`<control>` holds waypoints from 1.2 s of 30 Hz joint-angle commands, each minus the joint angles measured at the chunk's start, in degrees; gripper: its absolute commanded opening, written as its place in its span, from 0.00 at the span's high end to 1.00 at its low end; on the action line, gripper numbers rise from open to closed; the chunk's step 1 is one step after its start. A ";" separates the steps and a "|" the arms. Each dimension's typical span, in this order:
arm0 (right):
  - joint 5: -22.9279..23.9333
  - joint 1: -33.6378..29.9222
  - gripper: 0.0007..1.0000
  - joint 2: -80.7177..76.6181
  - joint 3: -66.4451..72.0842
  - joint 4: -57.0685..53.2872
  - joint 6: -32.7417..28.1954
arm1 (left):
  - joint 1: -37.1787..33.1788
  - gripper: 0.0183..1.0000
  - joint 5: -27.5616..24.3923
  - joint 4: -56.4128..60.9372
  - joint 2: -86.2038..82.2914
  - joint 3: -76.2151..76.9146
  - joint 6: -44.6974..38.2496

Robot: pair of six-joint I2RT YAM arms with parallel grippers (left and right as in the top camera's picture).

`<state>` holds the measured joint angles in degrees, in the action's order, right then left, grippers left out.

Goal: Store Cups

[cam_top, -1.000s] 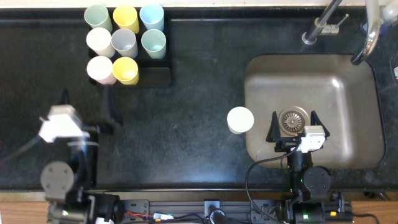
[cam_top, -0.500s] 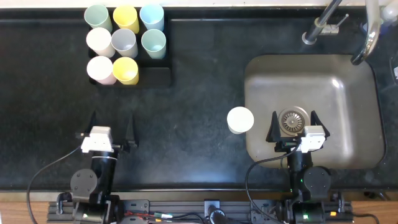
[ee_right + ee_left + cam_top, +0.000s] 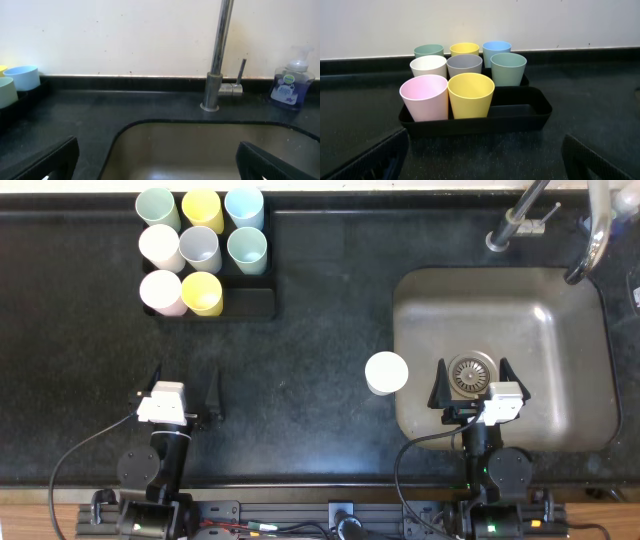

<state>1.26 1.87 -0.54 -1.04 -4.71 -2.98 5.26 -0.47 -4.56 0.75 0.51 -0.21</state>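
Eight cups [image 3: 464,65] sit in the tray [image 3: 520,123]; one white cup [image 3: 386,373] stands by the sink [image 3: 545,315]. Left gripper [image 3: 185,374], right gripper [image 3: 471,370]: jaws apart.

Overhead view looks down; low wrist views face the back wall [image 3: 520,20], sharing cups [image 3: 464,67].

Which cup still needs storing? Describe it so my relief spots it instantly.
Find the steel sink on the counter's right side. At the sink's left rim, level with the drain, sits one white cup. It is alone on the counter, while the other eight cups stand together in the black tray at the far left.
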 commanded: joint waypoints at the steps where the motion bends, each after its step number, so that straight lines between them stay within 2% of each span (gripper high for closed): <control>1: -0.61 -0.39 0.00 0.24 0.74 0.24 0.17 | 0.00 0.00 -0.79 -0.24 -0.42 -0.07 -0.87; 16: -0.57 -0.39 0.00 0.24 0.74 1.14 0.31 | 0.00 0.00 -0.79 -0.24 -0.42 -0.07 -0.87; 20: -6.23 -0.39 0.00 -0.26 0.15 1.29 3.67 | 0.00 0.00 -0.79 -0.24 -0.42 -0.07 -0.90; 22: -8.50 -0.39 0.00 -3.50 -3.13 -0.37 7.54 | 0.00 0.00 -0.79 -0.24 -0.42 -0.07 -0.87; 27: -14.43 -0.39 0.00 -19.45 -22.86 -14.14 12.28 | 0.00 0.00 -0.79 -0.24 -0.42 -0.07 -0.87; 33: -28.70 -0.39 0.00 -43.93 -52.83 -39.69 11.45 | 0.00 0.00 -0.79 -0.24 -0.42 -0.07 -0.87; 36: -30.88 -0.35 0.00 -55.60 -62.79 -51.93 11.47 | 0.00 0.00 -0.79 -0.24 -0.42 -0.07 -0.87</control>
<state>-23.24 1.87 -48.47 -58.39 -52.14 7.99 5.26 -0.49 -4.56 0.75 0.51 -0.21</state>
